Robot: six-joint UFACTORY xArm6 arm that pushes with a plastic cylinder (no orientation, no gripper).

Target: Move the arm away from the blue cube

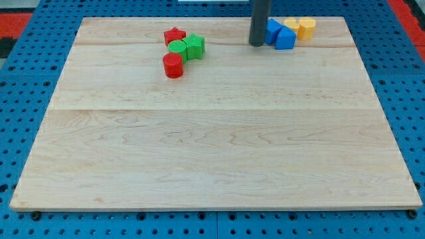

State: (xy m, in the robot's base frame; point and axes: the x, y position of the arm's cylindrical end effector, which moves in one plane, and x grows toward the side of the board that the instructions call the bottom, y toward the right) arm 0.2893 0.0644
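Note:
The dark rod comes down at the view's top, and my tip [257,43] rests on the wooden board [212,153]. A blue cube [273,29] lies just to the right of the tip, touching or nearly touching the rod. A second blue block [285,39] sits against the cube's lower right. Two yellow blocks, one [291,24] behind the blue ones and one [306,28] further right, complete that cluster.
At the view's top left of centre is another cluster: a red star [174,35], a green cylinder [177,47], a green star-like block [194,46] and a red cylinder [172,65]. A blue pegboard surface [26,99] surrounds the board.

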